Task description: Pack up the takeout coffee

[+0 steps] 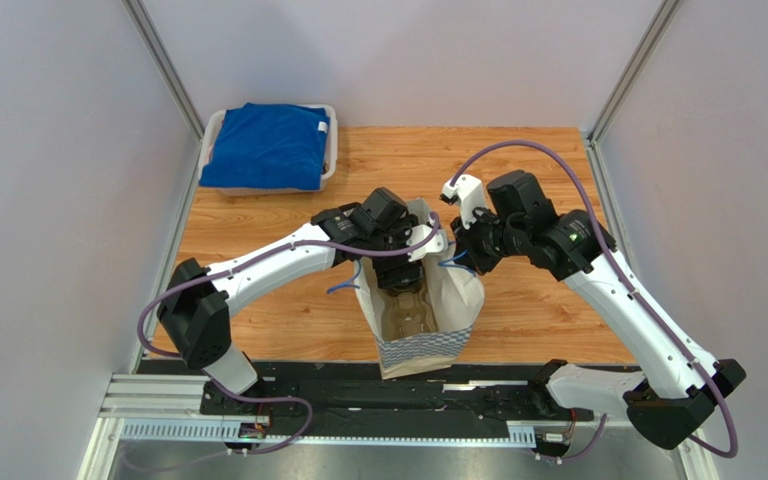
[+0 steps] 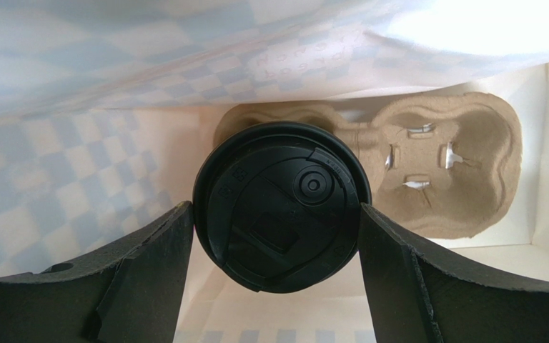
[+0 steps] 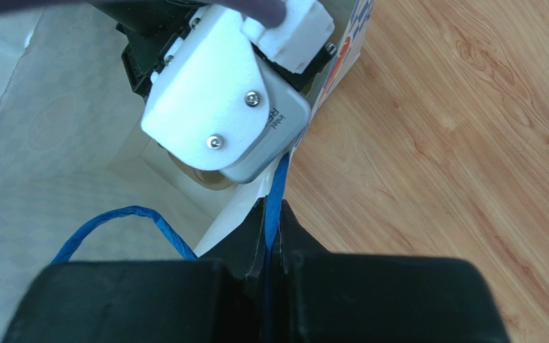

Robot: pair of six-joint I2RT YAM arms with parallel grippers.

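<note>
Coffee cup: inside the paper bag, over the far pocket of the brown cup carrier that lies on the bag's floor; whether it is seated in the pocket cannot be told.
Cup direction: black lid faces straight up at the left wrist camera; the long axis runs down into the bag, away from that camera, and the lid hides the cup's body.
Left end effector: reaching down into the bag's mouth, jaws wide, one finger against each side of the lid's rim, gripping the cup.
Right end effector: at the bag's right rim, pinched closed on the blue handle.
Bag: upright on the wooden bench, mouth open.
Far left corner: blue cloth in a white tray.
</note>
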